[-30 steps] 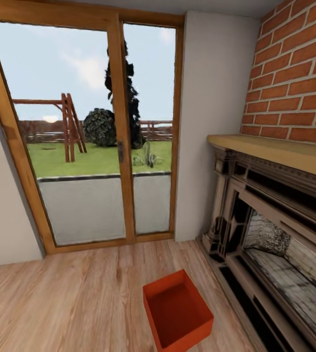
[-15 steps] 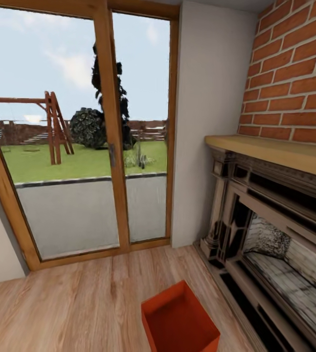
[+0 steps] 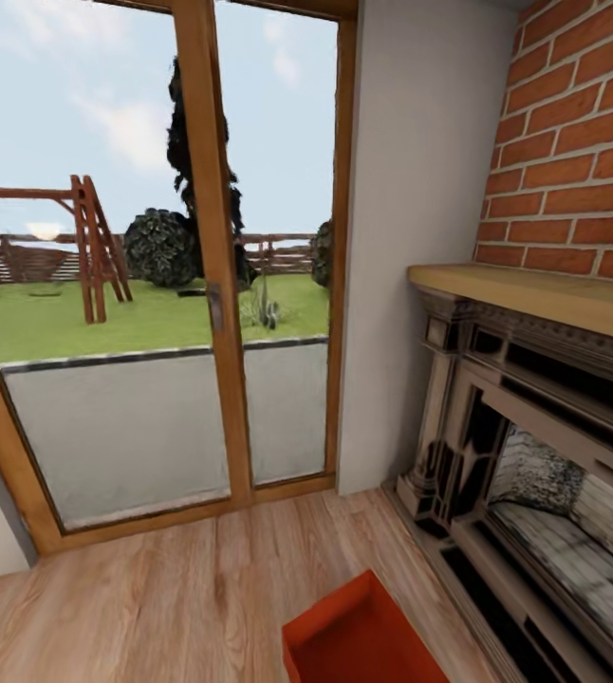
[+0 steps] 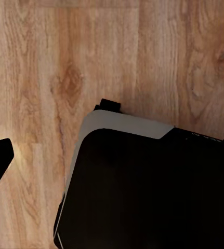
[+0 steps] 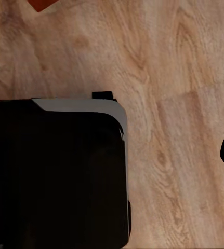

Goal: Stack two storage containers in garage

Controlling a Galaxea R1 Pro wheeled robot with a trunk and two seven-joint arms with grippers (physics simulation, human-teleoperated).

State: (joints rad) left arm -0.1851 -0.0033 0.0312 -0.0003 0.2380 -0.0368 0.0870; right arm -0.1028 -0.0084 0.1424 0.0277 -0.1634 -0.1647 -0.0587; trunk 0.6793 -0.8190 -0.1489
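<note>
Light wood-plank floor (image 3: 155,607) of the living room runs up to your two-pane wooden glass door (image 3: 202,285). One storage container (image 3: 363,640), orange-red and open-topped, sits on the planks just beside the brick fireplace (image 3: 534,455), between it and the door. Each wrist camera shows you the robot's dark base (image 4: 148,187) over the planks; whether either gripper's fingers are apart or together you cannot tell.
</note>
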